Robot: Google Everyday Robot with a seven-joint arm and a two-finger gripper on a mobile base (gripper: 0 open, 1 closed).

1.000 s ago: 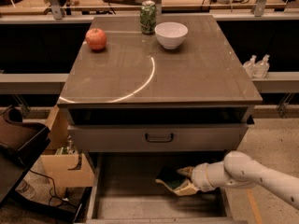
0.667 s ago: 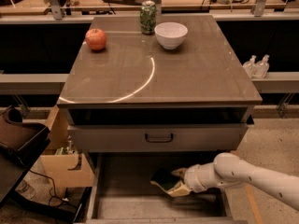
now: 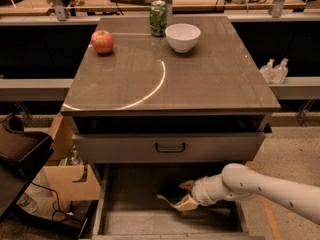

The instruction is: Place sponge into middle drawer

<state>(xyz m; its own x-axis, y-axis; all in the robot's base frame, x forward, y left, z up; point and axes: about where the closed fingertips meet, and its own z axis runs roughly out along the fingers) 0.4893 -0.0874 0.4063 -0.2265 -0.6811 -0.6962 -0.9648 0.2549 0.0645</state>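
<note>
Hand (image 3: 186, 200) at six o'clock, letting go of sponge (image 3: 172, 193), hangs low over drawer (image 3: 135, 220) floor, likely so the drop is short and inside

The pincer (image 3: 186, 200) sits low inside the open middle drawer (image 3: 131, 190); seemingly letting go of the sponge (image 3: 171, 192).

Readable text: none anywhere in the frame.
Green can (image 3: 158, 18): top centre, on the tabletop; its printed pattern is too blurred to read as words or a brand.
Bottles (image 3: 274, 70): right edge, mid-height; any labels are too small to make out.
Gripper (image 3: 179, 200): lower middle of the frame, inside the open middle drawer (image 3: 132, 189), letting go of the sponge (image 3: 171, 191); no lettering can be read on these.
</note>
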